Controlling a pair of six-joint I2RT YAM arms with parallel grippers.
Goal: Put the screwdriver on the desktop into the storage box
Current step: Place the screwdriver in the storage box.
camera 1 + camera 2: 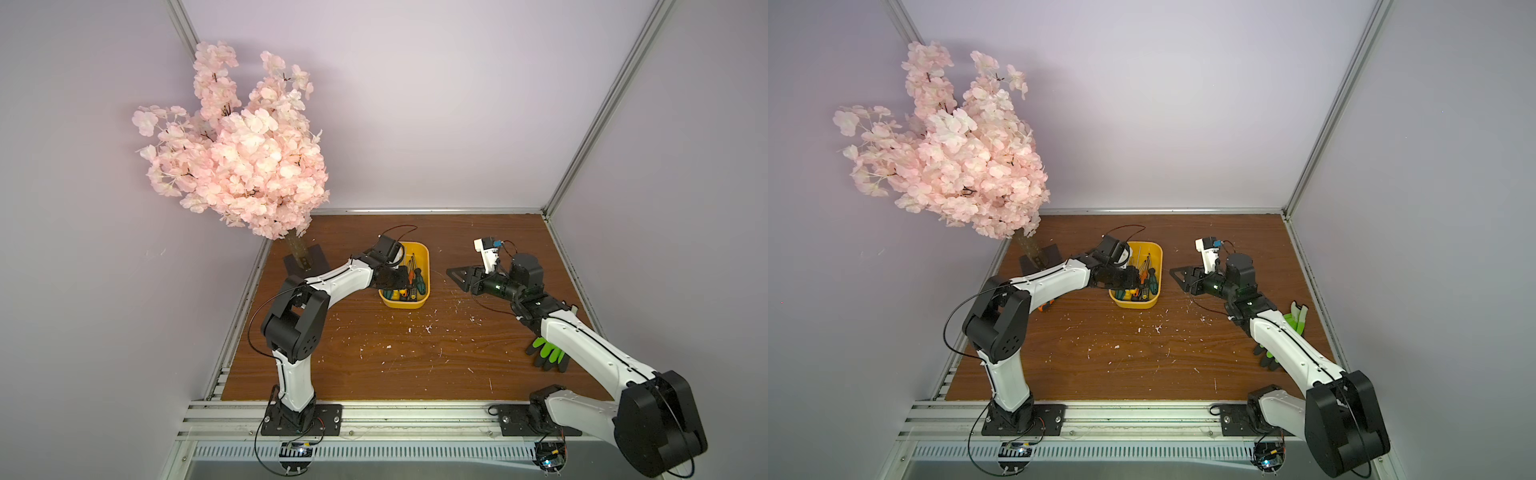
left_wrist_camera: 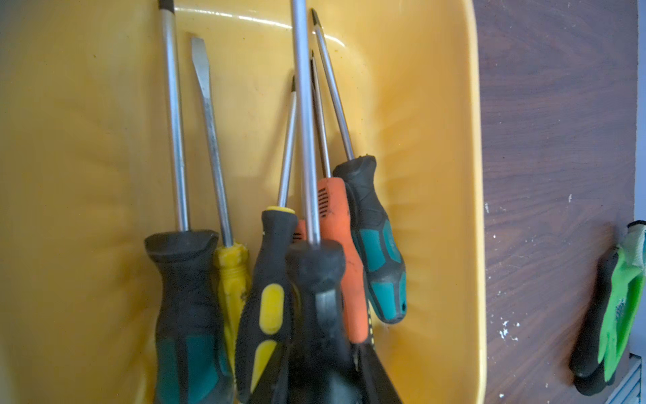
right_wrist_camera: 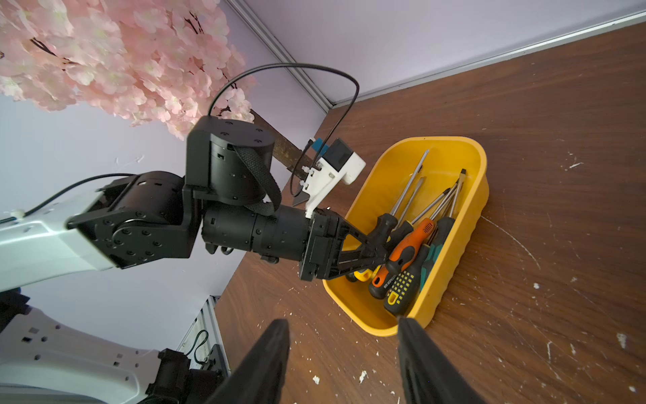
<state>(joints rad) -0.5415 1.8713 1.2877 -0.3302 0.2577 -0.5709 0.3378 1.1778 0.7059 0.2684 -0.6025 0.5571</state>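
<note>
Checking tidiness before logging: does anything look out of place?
An orange-handled tool peeks from under the left arm, outside the storage box. A green glove lies near the right arm, and white flecks litter the desktop.

No legible text, brand, number or sign in any view. Small pale marks, perhaps lettering, on orange-handled screwdriver (image 3: pixel 407 253), lower centre of right wrist view: too small to read. Dark print on green glove (image 2: pixel 620 307), right edge of left wrist view: blurred.
</note>
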